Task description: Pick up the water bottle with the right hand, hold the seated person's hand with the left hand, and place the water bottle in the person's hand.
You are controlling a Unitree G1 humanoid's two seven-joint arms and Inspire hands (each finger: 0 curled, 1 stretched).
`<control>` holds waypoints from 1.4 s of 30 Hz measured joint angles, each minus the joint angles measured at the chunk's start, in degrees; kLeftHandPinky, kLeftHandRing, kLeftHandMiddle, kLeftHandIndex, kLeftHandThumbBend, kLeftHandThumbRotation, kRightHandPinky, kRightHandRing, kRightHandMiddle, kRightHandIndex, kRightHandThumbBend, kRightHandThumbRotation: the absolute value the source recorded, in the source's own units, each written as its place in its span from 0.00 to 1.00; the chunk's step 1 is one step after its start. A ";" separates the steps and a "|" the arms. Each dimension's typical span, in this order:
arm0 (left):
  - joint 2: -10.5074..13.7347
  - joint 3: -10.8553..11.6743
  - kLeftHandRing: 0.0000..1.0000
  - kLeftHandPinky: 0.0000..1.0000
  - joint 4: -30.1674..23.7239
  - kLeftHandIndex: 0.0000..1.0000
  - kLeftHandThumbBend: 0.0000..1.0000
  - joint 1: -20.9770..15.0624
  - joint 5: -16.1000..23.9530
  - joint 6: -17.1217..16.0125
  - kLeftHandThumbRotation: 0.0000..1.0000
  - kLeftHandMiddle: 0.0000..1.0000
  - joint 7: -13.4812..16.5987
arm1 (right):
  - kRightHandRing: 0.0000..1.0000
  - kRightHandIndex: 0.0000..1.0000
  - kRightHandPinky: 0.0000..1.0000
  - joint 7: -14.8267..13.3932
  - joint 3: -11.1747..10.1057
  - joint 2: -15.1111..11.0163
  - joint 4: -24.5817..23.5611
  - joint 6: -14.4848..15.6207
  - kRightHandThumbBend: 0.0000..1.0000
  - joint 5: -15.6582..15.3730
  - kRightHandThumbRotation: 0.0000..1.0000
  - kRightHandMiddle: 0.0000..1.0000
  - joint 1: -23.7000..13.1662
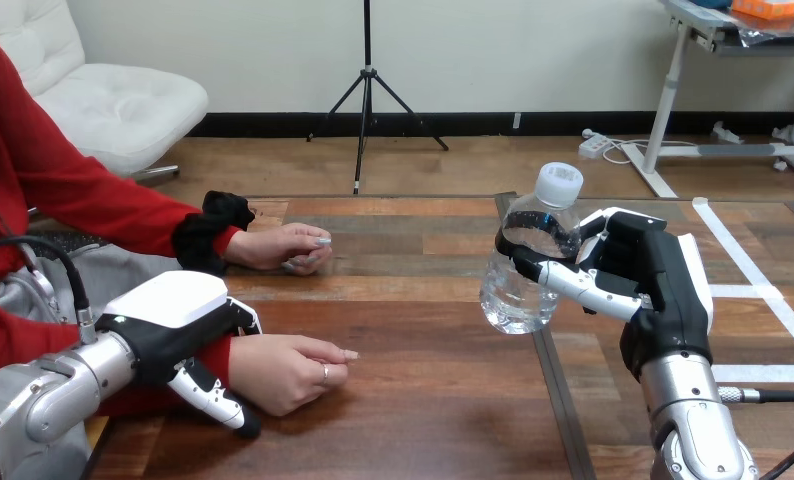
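Right hand was clamped on the water bottle, fingers wrapped round its middle, grip looking firm. The clear bottle was over the centre-right of the table, leaning a touch, white cap on top. Its base looked clear of the wood, tho that was hard to be sure of.

Over at the view's left, the left hand lay across the person's wrist w/ a finger curled down the near side of it, but it wasn't clasped on yet. The person's 2 hands were both on the table. The person's near hand, the one under the left hand, was loosely folded and pointed toward the bottle, but well apart from it. The person's far hand rested further back, fingers tucked in.
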 measured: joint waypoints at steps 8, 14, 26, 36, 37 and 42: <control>-0.15 0.00 0.41 0.35 0.27 0.53 1.00 -0.23 -0.07 -0.89 0.34 0.48 0.10 | 0.06 0.10 0.02 0.18 -0.04 0.00 0.00 0.41 0.49 0.08 0.00 0.10 0.00; -0.44 -0.01 0.35 0.28 0.27 0.47 1.00 -0.57 -0.06 -1.26 0.29 0.42 0.38 | 0.06 0.10 0.02 0.22 -0.02 0.00 -0.01 0.61 0.49 0.09 0.00 0.11 0.00; -0.76 -0.01 0.29 0.23 0.27 0.40 0.95 -0.93 -0.15 -2.17 0.22 0.36 0.41 | 0.07 0.10 0.02 0.32 -0.04 0.00 -0.19 0.99 0.48 0.39 0.00 0.11 0.00; -1.01 0.01 0.28 0.21 0.27 0.38 0.92 -0.94 -0.92 -2.76 0.19 0.34 0.41 | 0.06 0.10 0.03 0.70 -0.04 0.00 -0.40 1.40 0.47 1.05 0.00 0.10 0.00; -1.02 0.01 0.28 0.21 0.27 0.38 0.91 -0.93 -0.99 -2.76 0.18 0.34 0.39 | 0.06 0.10 0.03 0.75 -0.04 0.00 -0.40 1.45 0.47 1.08 0.00 0.10 0.00; -1.13 0.01 0.27 0.21 0.35 0.38 0.91 -0.93 -1.61 -3.07 0.15 0.34 0.33 | 0.06 0.10 0.03 0.86 -0.03 0.00 -0.40 1.59 0.47 1.07 0.00 0.10 0.00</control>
